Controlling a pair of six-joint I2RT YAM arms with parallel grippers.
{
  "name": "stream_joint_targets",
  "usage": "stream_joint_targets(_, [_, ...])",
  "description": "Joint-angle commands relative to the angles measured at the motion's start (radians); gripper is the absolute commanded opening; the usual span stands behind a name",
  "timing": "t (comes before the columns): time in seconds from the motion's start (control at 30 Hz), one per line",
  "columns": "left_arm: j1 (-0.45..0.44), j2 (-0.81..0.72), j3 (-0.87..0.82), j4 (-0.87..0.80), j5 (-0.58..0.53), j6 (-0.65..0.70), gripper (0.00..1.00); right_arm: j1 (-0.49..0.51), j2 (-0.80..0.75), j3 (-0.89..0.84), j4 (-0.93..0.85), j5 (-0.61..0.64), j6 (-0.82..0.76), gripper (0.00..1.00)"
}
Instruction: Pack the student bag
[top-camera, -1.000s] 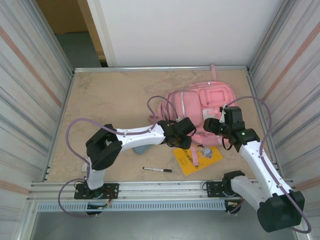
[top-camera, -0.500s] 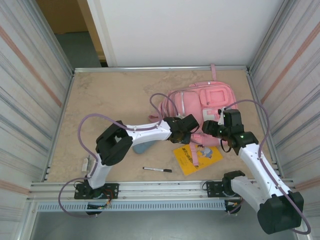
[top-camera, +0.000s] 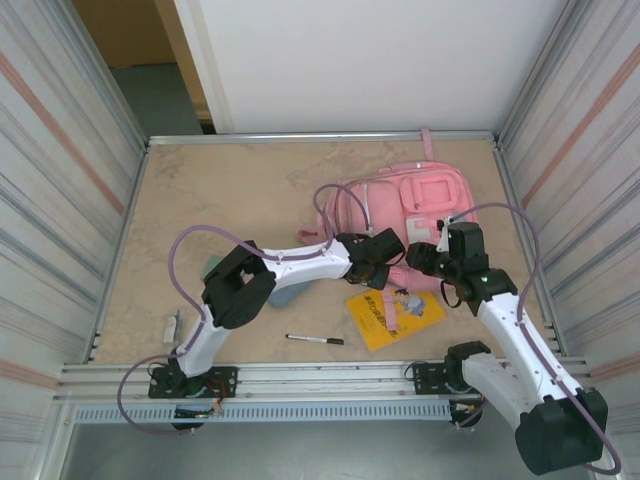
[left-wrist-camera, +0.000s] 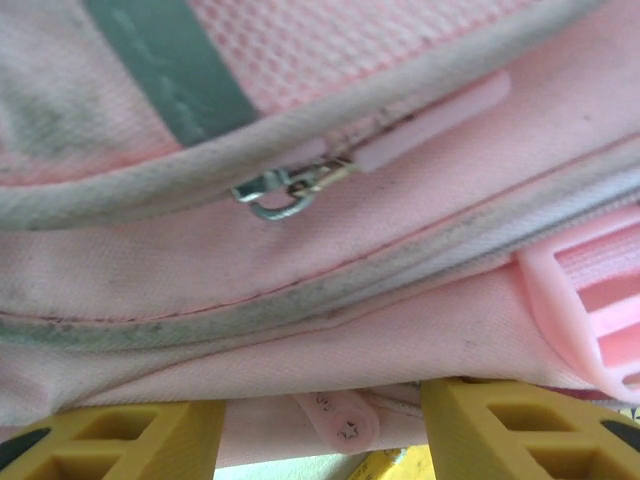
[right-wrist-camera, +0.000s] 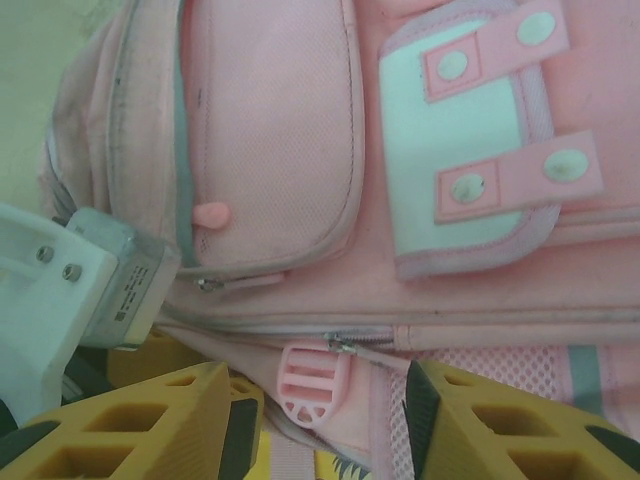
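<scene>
Left hand (top-camera: 388, 262), moved forward, stands open at the student bag's (top-camera: 420, 195) near edge.

The student bag (top-camera: 400, 205) is lying on the far right part of the desk (top-camera: 230, 200), with one strap trailing over a booklet (top-camera: 405, 320) that is sitting just in front of it. A pen (top-camera: 315, 340) is lying left of the booklet near the front edge, and a pouch (top-camera: 288, 297) is resting behind the pen, partly under the left arm. The left gripper (left-wrist-camera: 322, 435) and right gripper (right-wrist-camera: 320, 420) are hovering side by side at the bag's near edge, jaws apart.
</scene>
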Motion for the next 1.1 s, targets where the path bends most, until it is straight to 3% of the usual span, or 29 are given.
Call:
stream_joint_targets(0.0, [-0.015,0.024,0.027,-0.005,-0.038,0.128,0.55,-0.002,-0.03,-0.013,0.025,-0.006,0.03,0.48])
stream_joint_targets(0.2, [-0.012,0.002,-0.012,-0.005,-0.094,0.182,0.48,-0.003,-0.045,-0.02,0.022,0.004,0.03,0.46])
stream_joint_targets(0.5, [-0.001,0.015,0.024,-0.071,-0.064,0.207,0.23,-0.005,-0.053,-0.025,0.046,0.002,0.048,0.45])
stream_joint_targets(1.07, [0.006,-0.072,-0.027,-0.086,-0.113,0.253,0.18,-0.005,-0.046,-0.013,0.042,-0.022,0.019,0.46])
